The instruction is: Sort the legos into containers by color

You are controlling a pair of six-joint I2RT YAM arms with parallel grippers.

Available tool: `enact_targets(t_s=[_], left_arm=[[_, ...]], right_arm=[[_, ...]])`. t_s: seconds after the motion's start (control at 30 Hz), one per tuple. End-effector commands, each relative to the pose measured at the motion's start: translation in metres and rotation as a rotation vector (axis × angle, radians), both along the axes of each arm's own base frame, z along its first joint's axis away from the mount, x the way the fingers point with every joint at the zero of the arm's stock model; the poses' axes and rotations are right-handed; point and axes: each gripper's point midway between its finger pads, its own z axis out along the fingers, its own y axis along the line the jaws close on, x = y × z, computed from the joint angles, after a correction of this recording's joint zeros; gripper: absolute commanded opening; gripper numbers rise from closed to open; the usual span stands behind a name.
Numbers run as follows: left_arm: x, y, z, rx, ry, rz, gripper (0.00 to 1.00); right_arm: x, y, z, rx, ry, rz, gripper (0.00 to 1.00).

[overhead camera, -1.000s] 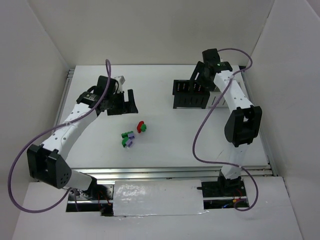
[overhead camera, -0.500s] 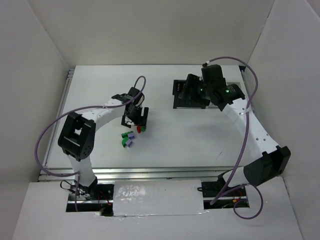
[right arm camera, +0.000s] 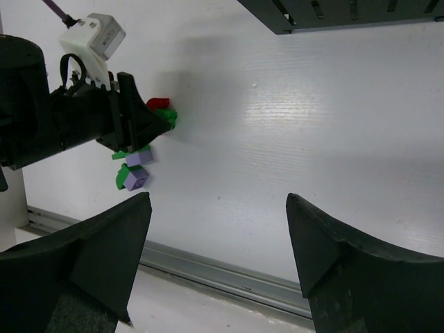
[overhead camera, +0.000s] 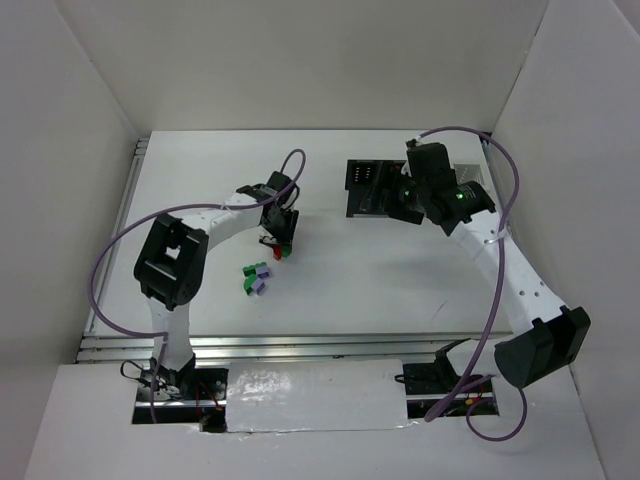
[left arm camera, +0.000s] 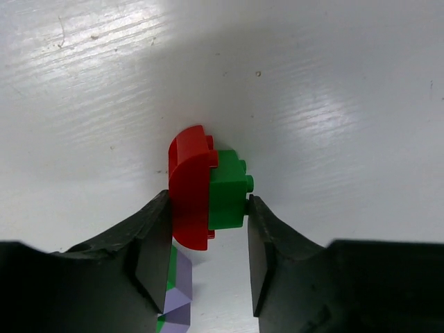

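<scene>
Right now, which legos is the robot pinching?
The red lego and green lego stuck together, pinched in the left gripper. The purple and green ones lie loose nearby.

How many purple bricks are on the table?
2, both beside the left end effector gripping the red-and-green pair: one purple brick, the second purple brick just past it toward the table's near edge. Others may be hidden.
</scene>
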Motion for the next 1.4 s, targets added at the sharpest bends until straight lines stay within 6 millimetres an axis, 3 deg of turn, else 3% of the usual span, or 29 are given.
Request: enact_targets(t_s=[0.0, 0.1, 0.27, 0.3, 0.33, 0.37, 0.43, 0.47, 0.53, 0.57, 0.73, 0.93, 1.37], left_arm=[[0.004, -0.007, -0.009, 0.017, -0.005, -0.048, 0.17], [0.003, -0.009, -0.009, 0.005, -0.010, -0.068, 0.00], [-0.001, -0.036, 0.023, -0.143, -0.074, -0.177, 0.00], [-0.001, -0.042, 0.047, -0.188, -0.131, -0.202, 0.00], [-0.003, -0.051, 0.058, -0.229, -0.175, -0.234, 0.00], [-0.009, -0.061, 0.088, -0.301, -0.237, -0.285, 0.00], [-0.017, -0.075, 0.114, -0.381, -0.312, -0.346, 0.00], [-0.028, -0.082, 0.143, -0.456, -0.366, -0.393, 0.00], [-0.038, -0.093, 0.168, -0.542, -0.439, -0.449, 0.00], [-0.049, -0.095, 0.194, -0.599, -0.489, -0.487, 0.00], [-0.074, -0.101, 0.239, -0.703, -0.592, -0.570, 0.00], [-0.089, -0.107, 0.255, -0.724, -0.615, -0.643, 0.00], [-0.087, -0.103, 0.250, -0.687, -0.617, -0.609, 0.00]], right_arm=[[-0.005, 0.003, 0.017, 0.025, -0.056, 0.027, 0.86], [-0.005, 0.005, 0.016, 0.038, -0.051, 0.036, 0.86], [-0.007, 0.013, 0.019, 0.163, -0.019, 0.078, 0.86], [-0.008, 0.015, 0.019, 0.182, -0.015, 0.086, 0.86], [-0.007, 0.016, 0.022, 0.202, -0.020, 0.083, 0.85], [-0.010, 0.019, 0.022, 0.219, -0.012, 0.097, 0.85], [-0.011, 0.026, 0.025, 0.267, -0.011, 0.107, 0.84], [-0.012, 0.029, 0.025, 0.285, -0.006, 0.113, 0.83], [-0.018, 0.043, 0.025, 0.366, 0.009, 0.158, 0.80], [-0.024, 0.047, 0.017, 0.384, 0.035, 0.168, 0.78], [-0.032, 0.068, 0.019, 0.464, 0.035, 0.186, 0.70], [-0.038, 0.083, 0.037, 0.540, -0.009, 0.194, 0.65], [-0.053, 0.084, 0.084, 0.658, -0.198, 0.228, 0.59]])
